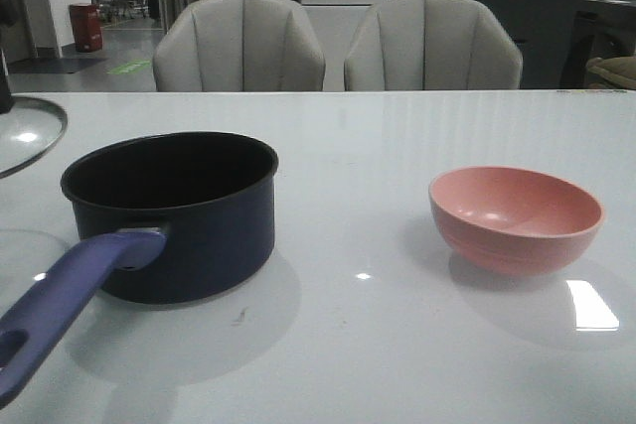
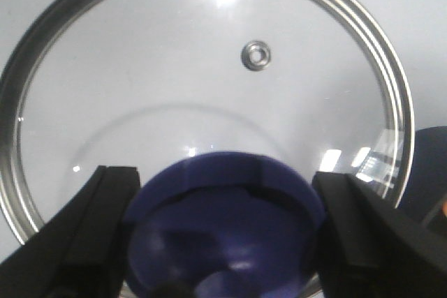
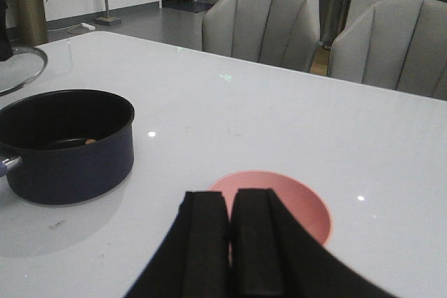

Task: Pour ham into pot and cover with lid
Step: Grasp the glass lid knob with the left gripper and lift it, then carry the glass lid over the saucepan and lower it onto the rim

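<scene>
The dark navy pot [image 1: 179,215] stands at the left of the table, its purple-blue handle [image 1: 60,305] pointing toward me. In the right wrist view a small orange-pink piece of ham [image 3: 89,142] shows on the pot's [image 3: 66,148] black floor. The glass lid [image 2: 209,88] with a metal rim is held off the table left of the pot, its edge showing in the front view [image 1: 25,136]. My left gripper [image 2: 225,193] is shut on the lid's blue knob [image 2: 223,228]. My right gripper [image 3: 229,204] is shut and empty, well above the table, with the pink bowl [image 3: 293,204] ahead and below.
The pink bowl [image 1: 515,217] stands empty at the right of the white table [image 1: 358,335]. Two grey chairs [image 1: 238,47] stand behind the far edge.
</scene>
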Robot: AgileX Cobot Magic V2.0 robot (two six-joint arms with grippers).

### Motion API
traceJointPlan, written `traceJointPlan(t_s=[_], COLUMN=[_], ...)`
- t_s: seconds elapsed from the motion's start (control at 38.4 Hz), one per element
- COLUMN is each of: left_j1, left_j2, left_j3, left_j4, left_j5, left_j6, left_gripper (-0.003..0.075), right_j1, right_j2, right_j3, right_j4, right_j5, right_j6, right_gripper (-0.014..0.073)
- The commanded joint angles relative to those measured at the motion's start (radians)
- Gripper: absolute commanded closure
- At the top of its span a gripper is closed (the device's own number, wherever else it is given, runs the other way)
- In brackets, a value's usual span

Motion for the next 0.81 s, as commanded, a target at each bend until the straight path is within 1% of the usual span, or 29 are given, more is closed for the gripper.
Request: traceJointPlan(t_s=[0.0, 0.16, 0.31, 0.42, 0.6, 0.78], left_j1=[-0.059, -0.166, -0.284, -0.339, -0.405, -0.412], left_j2=[-0.076, -0.076, -0.067, -0.045, 0.002, 0.034], left_j3=[-0.089, -0.163, -0.198, -0.199, -0.202, -0.21], left_j4=[-0.024, -0.024, 0.015, 0.042, 0.042, 0.019], left_j5=[0.023, 0.101, 0.104, 0.113, 0.16, 0.166], left_j6=[0.032, 0.085, 0.099, 0.099, 0.102, 0.102], left_gripper=[0.0465, 0.0465, 0.0465, 0.0465, 0.0465, 0.0465], right_j1=[0.003, 0.003, 0.003, 0.003, 0.003, 0.003], right_j2=[0.005, 0.005, 0.005, 0.005, 0.005, 0.005], right_j3=[-0.029, -0.029, -0.029, -0.029, -0.029, -0.029], right_j4=[-0.003, -0.003, -0.003, -0.003, -0.003, -0.003], right_j5=[-0.073, -0.073, -0.073, -0.073, -0.073, -0.073], right_j6=[-0.001, -0.001, -0.001, -0.001, -0.001, -0.001], right_gripper=[0.0425, 0.0425, 0.0425, 0.0425, 0.0425, 0.0425])
